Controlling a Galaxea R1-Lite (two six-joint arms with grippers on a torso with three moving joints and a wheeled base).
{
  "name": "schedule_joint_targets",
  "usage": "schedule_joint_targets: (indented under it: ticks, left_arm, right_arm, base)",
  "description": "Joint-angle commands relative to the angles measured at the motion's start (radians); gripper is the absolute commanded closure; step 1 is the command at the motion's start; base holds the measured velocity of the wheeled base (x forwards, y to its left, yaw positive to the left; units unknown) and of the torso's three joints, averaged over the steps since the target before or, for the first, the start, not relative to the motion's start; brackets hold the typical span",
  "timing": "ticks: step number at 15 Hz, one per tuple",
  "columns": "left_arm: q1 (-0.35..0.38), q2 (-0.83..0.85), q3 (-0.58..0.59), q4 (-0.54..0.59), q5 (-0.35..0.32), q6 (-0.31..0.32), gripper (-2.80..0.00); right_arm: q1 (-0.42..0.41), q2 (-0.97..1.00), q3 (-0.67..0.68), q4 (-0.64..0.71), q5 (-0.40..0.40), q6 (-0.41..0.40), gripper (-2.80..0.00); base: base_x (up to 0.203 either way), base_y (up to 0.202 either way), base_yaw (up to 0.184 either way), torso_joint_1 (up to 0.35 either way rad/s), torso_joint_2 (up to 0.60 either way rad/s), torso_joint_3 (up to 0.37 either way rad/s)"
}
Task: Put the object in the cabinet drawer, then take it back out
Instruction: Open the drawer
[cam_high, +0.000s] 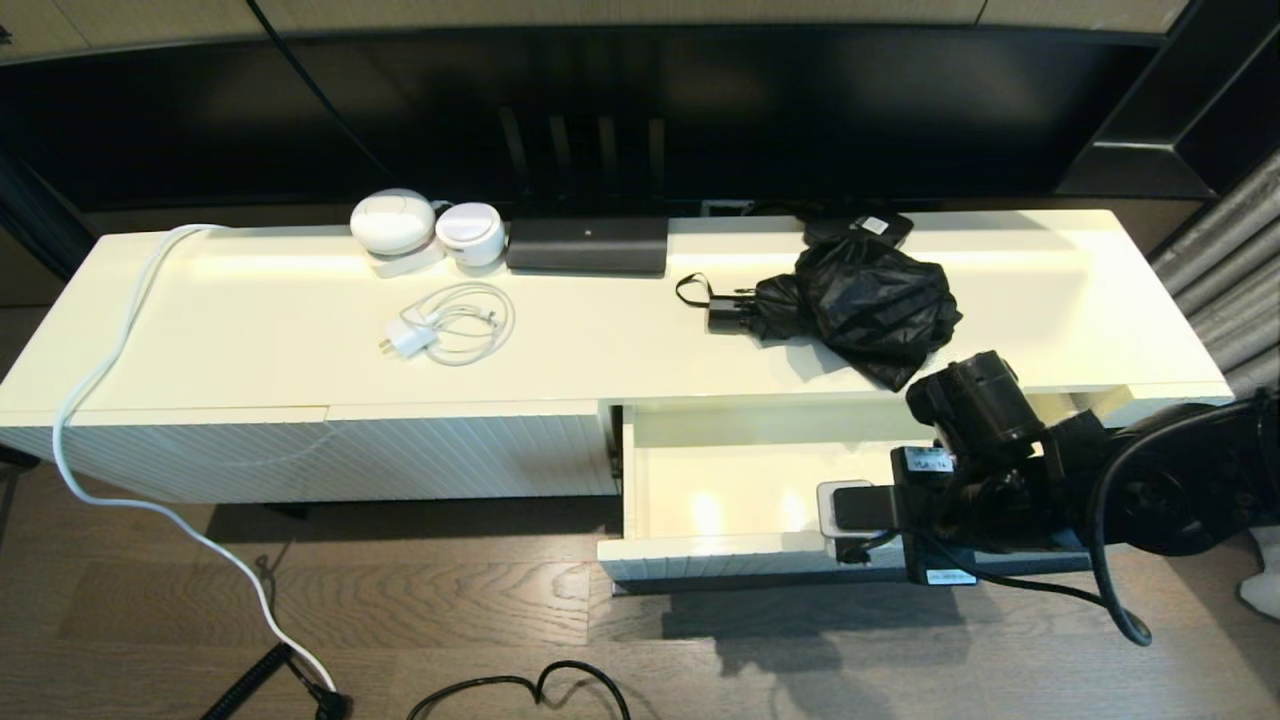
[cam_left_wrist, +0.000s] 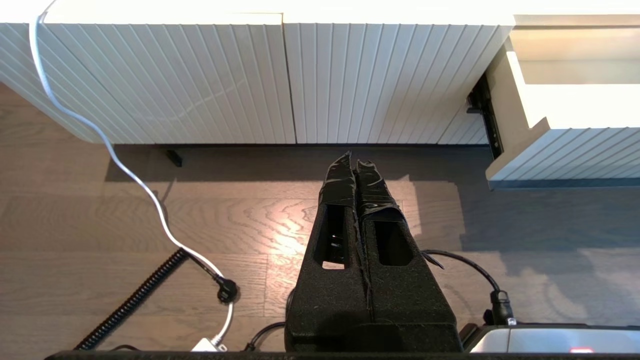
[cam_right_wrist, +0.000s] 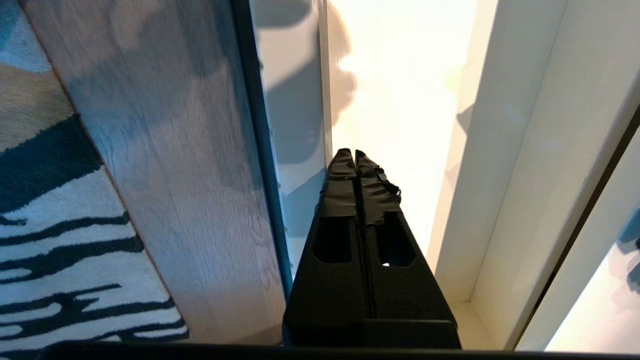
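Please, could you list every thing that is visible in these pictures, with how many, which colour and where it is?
umbrella: one, black, folded, on the cabinet top behind the open drawer
cabinet drawer: one, cream-white, pulled out, nothing visible in the part that shows
round devices: two, white, back of the cabinet top
long box: one, black, back of the top, beside the round devices
small flat box: one, black with white label, behind the umbrella
charger with coiled cable: one, white, on the top
thick cable: one, white, from the cabinet top down to the floor
right gripper: shut, over the drawer's front edge
left gripper: shut, above the floor before the cabinet
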Motion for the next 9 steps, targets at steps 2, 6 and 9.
schedule_joint_targets:
  ticks: [2,6,9]
  left_arm:
    - [0.001,0.001,0.000,0.000,0.000,-0.001,0.00]
    - [0.000,0.001,0.000,-0.001,0.000,-0.001,0.00]
    - [0.001,0.001,0.000,-0.001,0.000,-0.001,0.00]
  right_arm:
    - [0.002,-0.016,0.029,0.006,0.002,-0.006,0.00]
    - [0.011,-0.044,0.072,0.002,0.002,-0.003,0.00]
    - [0.011,-0.056,0.073,0.003,0.002,-0.003,0.00]
  base:
    - [0.000,0.000,0.000,0.000,0.00,0.000]
    - [0.000,0.000,0.000,0.000,0.00,0.000]
    - [0.000,0.000,0.000,0.000,0.00,0.000]
